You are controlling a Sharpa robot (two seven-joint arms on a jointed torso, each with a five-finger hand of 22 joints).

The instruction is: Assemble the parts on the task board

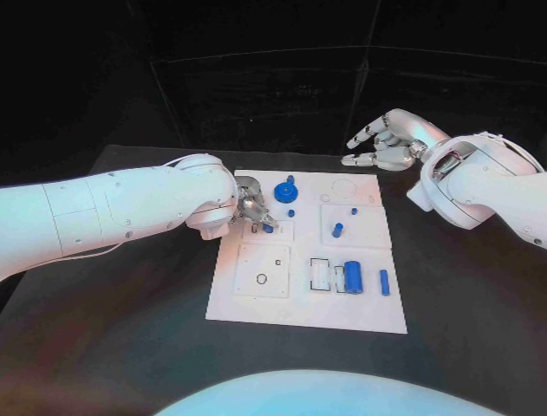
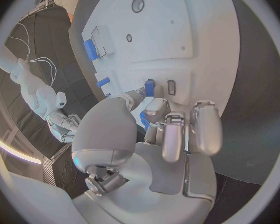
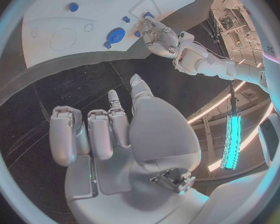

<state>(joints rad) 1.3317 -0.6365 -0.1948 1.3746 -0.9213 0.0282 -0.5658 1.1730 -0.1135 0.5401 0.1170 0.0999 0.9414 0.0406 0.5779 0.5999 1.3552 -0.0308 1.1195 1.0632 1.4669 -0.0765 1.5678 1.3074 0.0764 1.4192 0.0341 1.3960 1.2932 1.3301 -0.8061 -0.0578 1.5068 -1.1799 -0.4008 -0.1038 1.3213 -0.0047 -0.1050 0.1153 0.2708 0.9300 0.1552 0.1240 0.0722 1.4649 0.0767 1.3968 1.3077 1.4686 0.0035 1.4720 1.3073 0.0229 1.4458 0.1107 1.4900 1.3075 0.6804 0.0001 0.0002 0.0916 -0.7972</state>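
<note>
Head view first: my left hand [image 1: 250,211] sits at the board's [image 1: 301,308] left edge, fingers curled down onto a small blue peg [image 1: 267,228] by a raised white square. From the left wrist view I see that peg [image 2: 149,86] pinched between thumb and a fingertip, standing upright right beside a small slot [image 2: 171,87] in the board [image 2: 177,30]. Just beyond the hand lies a blue gear [image 1: 286,192], with a blue stub [image 1: 290,212] near it. Further from the hand, toward the right arm's side, a short blue pin [image 1: 337,230] stands tilted. Nearer the robot a thick blue cylinder [image 1: 352,276] lies beside a slim blue bar [image 1: 383,282].

My right hand [image 1: 386,143] hangs off the board's far right corner, well apart from every part, fingers loosely spread and holding nothing; the right wrist view shows that hand [image 3: 115,134] over bare black table [image 3: 65,89].
</note>
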